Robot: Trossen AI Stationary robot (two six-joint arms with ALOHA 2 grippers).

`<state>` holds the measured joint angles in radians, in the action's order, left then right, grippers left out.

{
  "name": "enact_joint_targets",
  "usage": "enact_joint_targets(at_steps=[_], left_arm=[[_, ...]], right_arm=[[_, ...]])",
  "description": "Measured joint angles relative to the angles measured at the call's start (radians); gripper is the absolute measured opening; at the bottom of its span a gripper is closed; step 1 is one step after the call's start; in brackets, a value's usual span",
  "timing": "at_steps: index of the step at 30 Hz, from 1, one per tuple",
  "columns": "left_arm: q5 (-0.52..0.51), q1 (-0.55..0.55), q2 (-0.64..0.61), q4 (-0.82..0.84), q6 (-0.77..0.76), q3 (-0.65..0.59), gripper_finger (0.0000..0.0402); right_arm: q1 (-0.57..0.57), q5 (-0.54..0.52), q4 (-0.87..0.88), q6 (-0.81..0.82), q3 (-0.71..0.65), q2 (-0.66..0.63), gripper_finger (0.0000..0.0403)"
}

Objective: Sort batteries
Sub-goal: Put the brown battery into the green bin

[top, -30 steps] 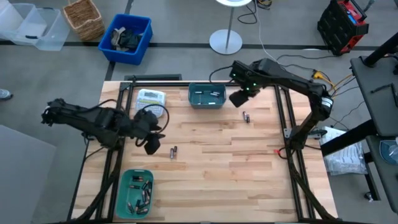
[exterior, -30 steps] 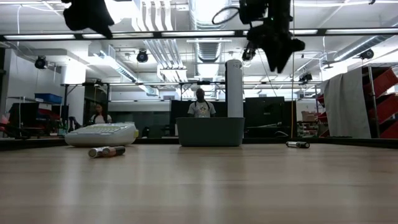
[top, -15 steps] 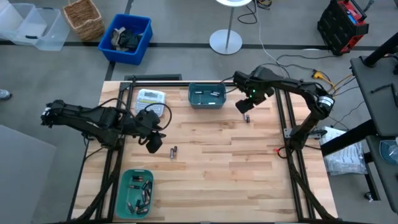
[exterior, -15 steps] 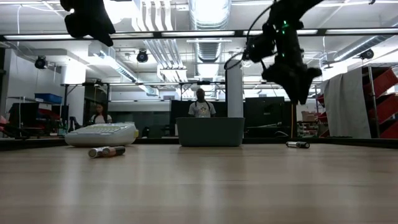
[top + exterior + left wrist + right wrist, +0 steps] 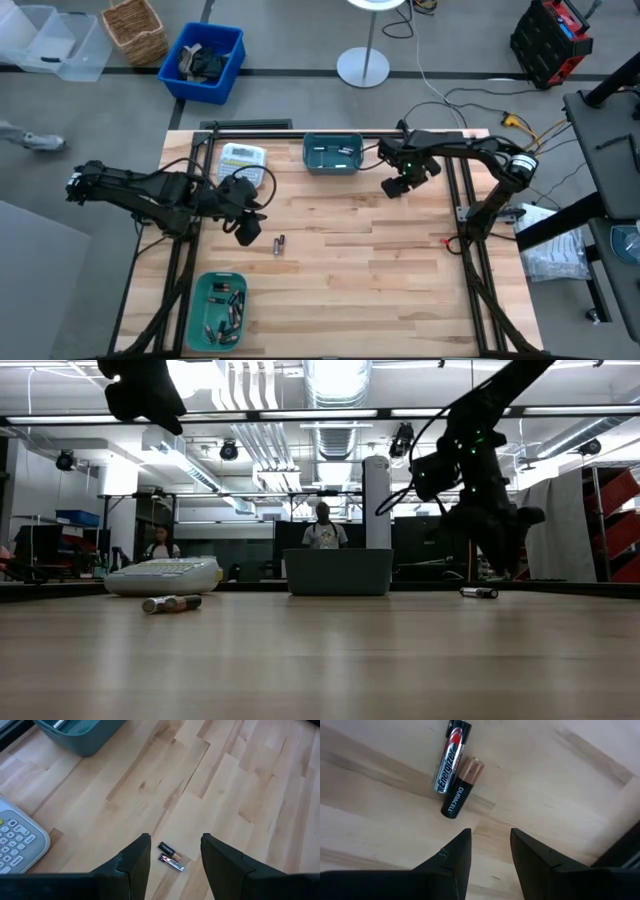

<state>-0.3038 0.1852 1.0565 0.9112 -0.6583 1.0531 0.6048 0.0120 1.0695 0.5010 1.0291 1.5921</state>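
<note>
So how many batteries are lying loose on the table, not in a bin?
4. Two lie side by side under the right gripper: a silver battery and a black-and-copper battery. Another battery pair lies near the left gripper. Others may be hidden.

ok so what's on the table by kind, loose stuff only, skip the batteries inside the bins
loose batteries: 4
teal bins: 2
label maker: 1
total: 7
</note>
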Motion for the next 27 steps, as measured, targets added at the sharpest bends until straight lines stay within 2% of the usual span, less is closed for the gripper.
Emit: enact_joint_targets(at_steps=[11,22,27], left_arm=[[0.0,0.0,0.0,0.0,-0.003,0.0,0.0153],[-0.003,0.0,0.0,0.0,-0.005,0.0,0.0153],[-0.004,-0.001,0.0,0.0,-0.005,0.0,0.0153]], right_arm=[[0.0,-0.004,-0.124,0.024,-0.011,0.0,0.0151],[0.007,-0.043,-0.163,0.025,-0.02,0.0,0.0132],[0.013,-0.053,-0.169,0.024,-0.02,0.0,0.0137]])
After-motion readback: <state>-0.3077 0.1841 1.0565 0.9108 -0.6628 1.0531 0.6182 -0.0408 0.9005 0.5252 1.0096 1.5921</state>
